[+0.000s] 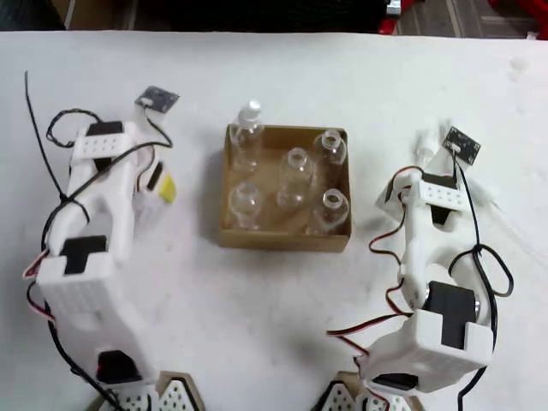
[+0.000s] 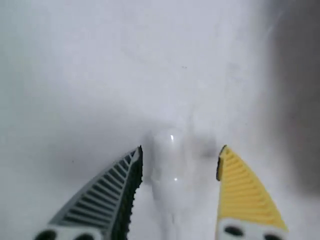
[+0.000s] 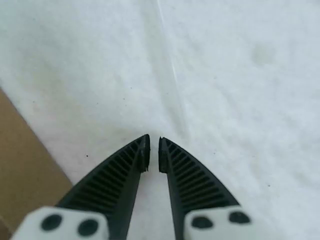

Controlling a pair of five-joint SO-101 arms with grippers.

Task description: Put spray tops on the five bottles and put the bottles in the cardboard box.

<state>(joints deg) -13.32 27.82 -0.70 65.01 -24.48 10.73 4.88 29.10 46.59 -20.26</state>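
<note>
Five bottles upright in cardboard box, one with spray top

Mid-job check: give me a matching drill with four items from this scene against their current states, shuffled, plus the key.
Things:
1. left end effector
2. right end effector
3. back-left bottle
4. cardboard box

States:
A. holds five bottles
B. shut
C. open, with a loose spray top on the table between its fingers
D. wears a fitted spray top

Pairs: 1-C, 2-B, 3-D, 4-A
</note>
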